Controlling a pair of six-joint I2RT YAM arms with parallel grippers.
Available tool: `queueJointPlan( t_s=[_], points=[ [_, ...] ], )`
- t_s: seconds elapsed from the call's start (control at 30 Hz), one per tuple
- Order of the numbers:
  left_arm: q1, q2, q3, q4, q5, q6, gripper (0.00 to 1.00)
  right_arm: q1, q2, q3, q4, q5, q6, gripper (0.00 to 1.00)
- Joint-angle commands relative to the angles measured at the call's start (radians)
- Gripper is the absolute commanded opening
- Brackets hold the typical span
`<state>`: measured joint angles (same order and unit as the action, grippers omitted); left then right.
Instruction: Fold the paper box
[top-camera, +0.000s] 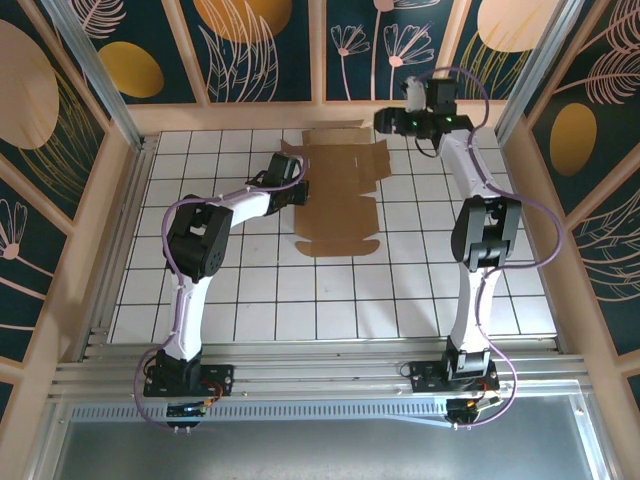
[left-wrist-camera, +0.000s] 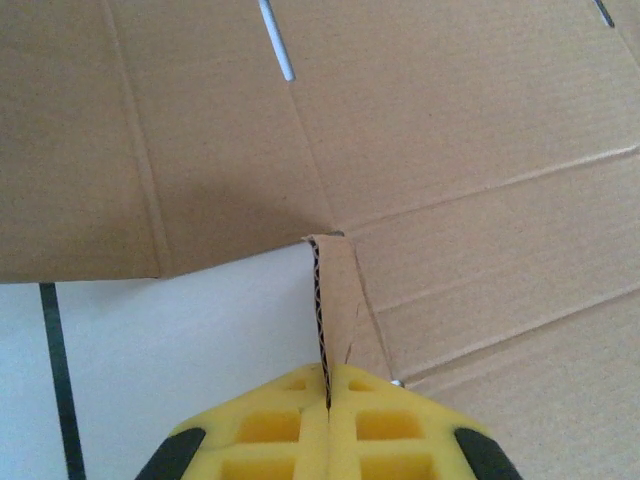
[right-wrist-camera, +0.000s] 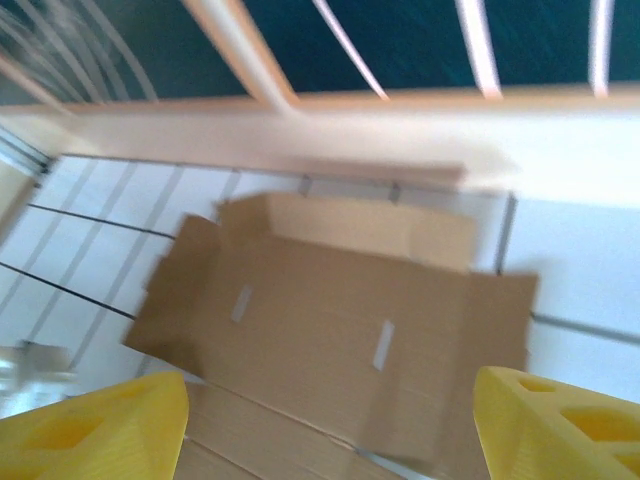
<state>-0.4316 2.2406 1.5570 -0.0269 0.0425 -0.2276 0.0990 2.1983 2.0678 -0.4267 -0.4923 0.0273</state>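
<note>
The paper box (top-camera: 340, 195) lies unfolded as a flat brown cardboard sheet on the white tiled table, toward the back middle. My left gripper (top-camera: 300, 190) is at the sheet's left edge. In the left wrist view its yellow fingers (left-wrist-camera: 380, 420) are pressed together, and the left gripper (left-wrist-camera: 328, 385) is shut on a small upright tab of the paper box (left-wrist-camera: 450, 150). My right gripper (top-camera: 385, 120) hovers above the sheet's far right corner. In the blurred right wrist view the right gripper (right-wrist-camera: 330, 430) is open and holds nothing, with the paper box (right-wrist-camera: 340, 320) below it.
A wooden wall rail (top-camera: 300, 112) runs just behind the sheet, with side rails left (top-camera: 100, 230) and right (top-camera: 545, 230). Bare tiles (top-camera: 330, 300) stretch between the sheet and the aluminium frame (top-camera: 320, 375) at the near edge.
</note>
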Motion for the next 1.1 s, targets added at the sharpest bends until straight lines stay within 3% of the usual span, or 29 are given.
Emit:
queueJointPlan(
  t_s=[0.0, 0.3, 0.47, 0.6, 0.7, 0.93, 1.07],
  points=[
    [0.015, 0.028, 0.015, -0.137, -0.004, 0.125, 0.0, -0.016, 0.067, 0.03, 0.002, -0.076, 0.057, 0.76],
    [0.057, 0.009, 0.029, -0.115, 0.035, 0.261, 0.0, -0.032, 0.232, 0.006, 0.066, -0.049, 0.115, 0.75],
    [0.057, 0.038, 0.113, -0.154, 0.05, 0.314, 0.0, -0.033, 0.198, -0.131, 0.134, 0.021, 0.149, 0.74],
    [0.059, 0.068, 0.18, -0.177, 0.083, 0.37, 0.0, -0.039, 0.144, -0.288, 0.259, -0.046, 0.193, 0.74],
    [0.059, 0.102, 0.25, -0.209, 0.114, 0.416, 0.0, -0.038, 0.149, -0.337, 0.331, -0.132, 0.25, 0.61],
    [0.063, 0.147, 0.351, -0.223, 0.122, 0.424, 0.0, -0.037, 0.146, -0.36, 0.39, -0.116, 0.34, 0.16],
    [0.063, 0.058, 0.303, -0.15, 0.11, 0.343, 0.21, -0.025, 0.048, -0.436, 0.433, -0.034, 0.351, 0.0]
  ],
)
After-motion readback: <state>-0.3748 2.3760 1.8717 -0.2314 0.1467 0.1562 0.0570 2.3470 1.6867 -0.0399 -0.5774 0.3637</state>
